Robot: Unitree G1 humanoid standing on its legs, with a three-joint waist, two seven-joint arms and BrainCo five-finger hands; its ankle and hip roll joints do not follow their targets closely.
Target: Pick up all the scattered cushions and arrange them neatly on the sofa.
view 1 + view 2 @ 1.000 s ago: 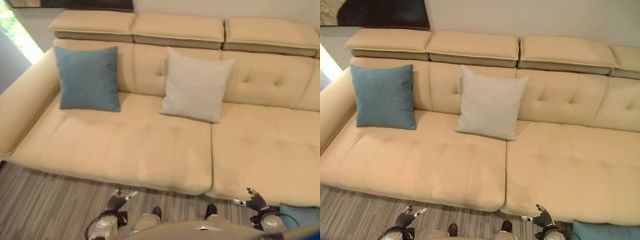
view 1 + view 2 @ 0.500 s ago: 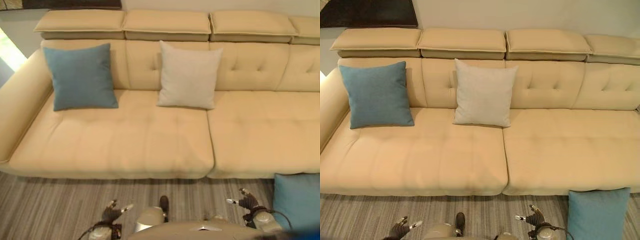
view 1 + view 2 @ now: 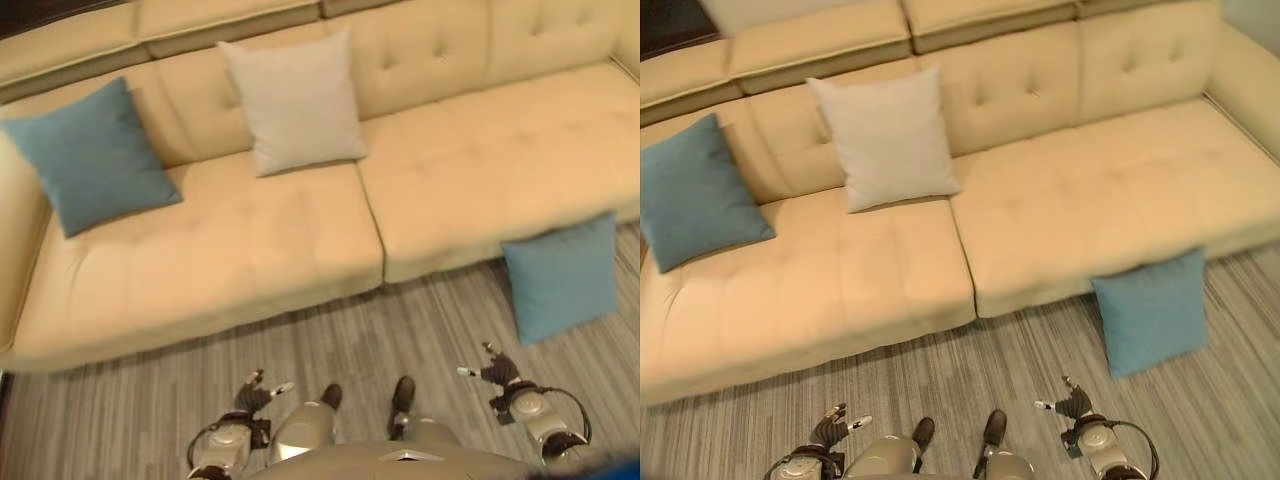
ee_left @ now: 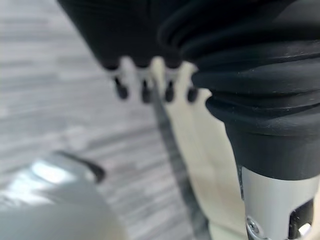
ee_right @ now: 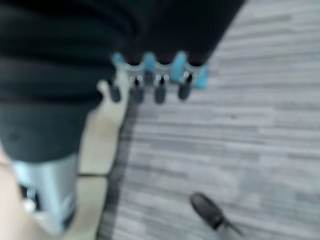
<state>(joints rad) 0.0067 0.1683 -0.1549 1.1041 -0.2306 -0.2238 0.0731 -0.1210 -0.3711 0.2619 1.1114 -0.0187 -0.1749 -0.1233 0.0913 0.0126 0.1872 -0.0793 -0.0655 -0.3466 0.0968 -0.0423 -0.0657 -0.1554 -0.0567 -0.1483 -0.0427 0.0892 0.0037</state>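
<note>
Nearest me, both hands hang low over the striped floor (image 3: pixel 130 410) holding nothing, the left hand (image 3: pixel 256 390) at about seven o'clock and the right hand (image 3: pixel 497 372) at about five, each with fingers loosely spread and touching no cushion. A little farther out, at roughly two o'clock, one blue cushion on the floor (image 3: pixel 562 277) leans upright against the front of the sofa (image 3: pixel 250 270), and by my reckoning it is the one job left. Farthest back, the other blue cushion (image 3: pixel 88 155) at ten o'clock and the pale grey cushion (image 3: pixel 292 100) at twelve stand propped against the backrest, so I'd call the tidying about two-thirds done.
</note>
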